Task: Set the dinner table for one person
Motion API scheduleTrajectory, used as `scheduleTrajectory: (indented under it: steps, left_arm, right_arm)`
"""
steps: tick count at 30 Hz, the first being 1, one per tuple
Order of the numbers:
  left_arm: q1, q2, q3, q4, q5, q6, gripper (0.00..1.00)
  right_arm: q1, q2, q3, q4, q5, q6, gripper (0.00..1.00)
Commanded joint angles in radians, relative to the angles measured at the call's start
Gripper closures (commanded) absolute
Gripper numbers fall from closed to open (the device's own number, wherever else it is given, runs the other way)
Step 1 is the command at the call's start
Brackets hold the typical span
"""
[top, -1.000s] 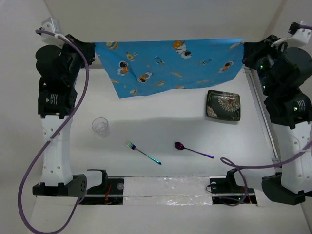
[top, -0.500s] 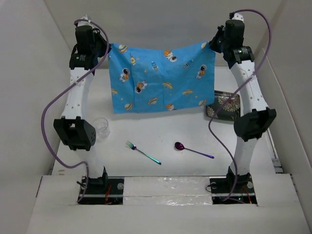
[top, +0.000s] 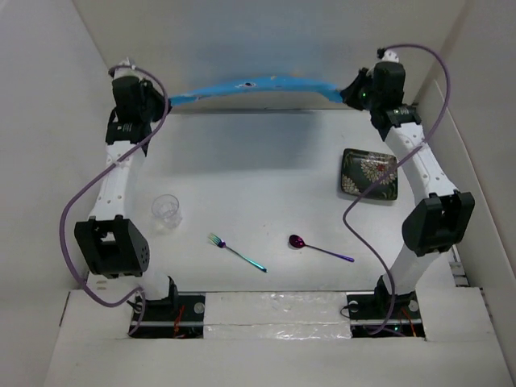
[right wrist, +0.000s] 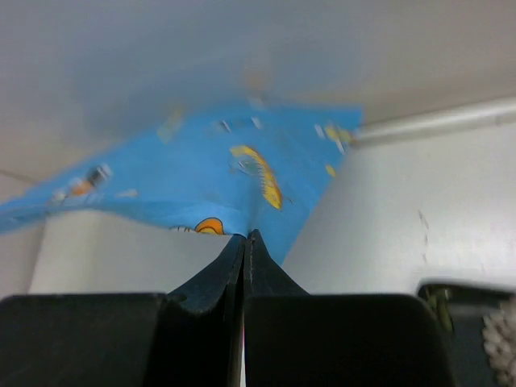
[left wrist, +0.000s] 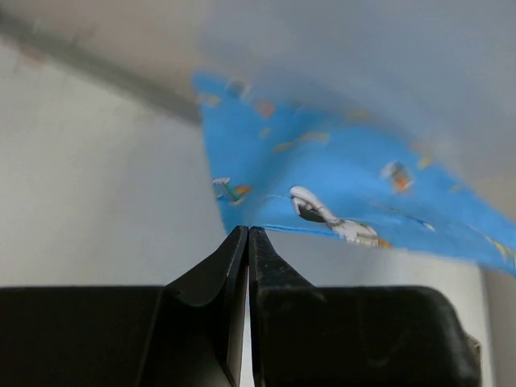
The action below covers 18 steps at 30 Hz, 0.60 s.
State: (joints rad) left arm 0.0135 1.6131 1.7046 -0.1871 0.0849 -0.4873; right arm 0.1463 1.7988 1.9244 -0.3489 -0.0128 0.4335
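1. Top view: the left end effector [top: 165,101] and right end effector [top: 347,90] each pinch a corner of the blue placemat [top: 250,84]. Half a second ago it hung as a broad curtain. Now it is swung out toward the far wall and seen almost edge-on, above the far edge of the table [top: 266,161]. This looks like a flick to spread it flat; nothing is laid yet. The plate [top: 370,174], glass [top: 166,208], fork [top: 236,251] and spoon [top: 320,248] have not moved.
2. Left wrist: the left end effector [left wrist: 248,230] is pressed together on the placemat [left wrist: 347,193] edge.
3. Right wrist: the right end effector [right wrist: 244,236] is likewise clamped on the placemat [right wrist: 218,169], which fans out beyond it.
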Motion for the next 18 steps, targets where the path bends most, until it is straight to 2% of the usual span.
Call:
scheduleTrajectory:
  steps: [1,2,5,6,9,13,18]
  left_arm:
    - [0.086,-0.073,-0.277,0.126,0.077,-0.029,1.00]
    - [0.098,-0.085,-0.410,0.164,0.096,-0.042,1.00]
    - [0.098,-0.102,-0.581,0.181,0.121,-0.037,1.00]
    - [0.098,-0.093,-0.646,0.211,0.148,-0.043,1.00]
    - [0.098,-0.084,-0.721,0.242,0.165,-0.054,1.00]
    - [0.088,-0.071,-0.750,0.203,0.150,-0.022,1.00]
    - [0.059,-0.154,-0.803,0.130,0.150,0.000,1.00]
  right_arm:
    - [-0.011,-0.048,-0.288,0.152,-0.082,-0.010,1.00]
    - [-0.011,-0.056,-0.406,0.181,-0.085,-0.012,1.00]
    - [-0.011,-0.061,-0.563,0.202,-0.085,-0.016,1.00]
    - [-0.011,-0.059,-0.621,0.221,-0.043,-0.006,1.00]
    - [-0.011,-0.050,-0.657,0.202,-0.010,0.005,1.00]
    - [-0.011,-0.032,-0.686,0.127,0.048,0.016,1.00]
    - [-0.002,-0.110,-0.803,0.111,0.060,0.025,1.00]
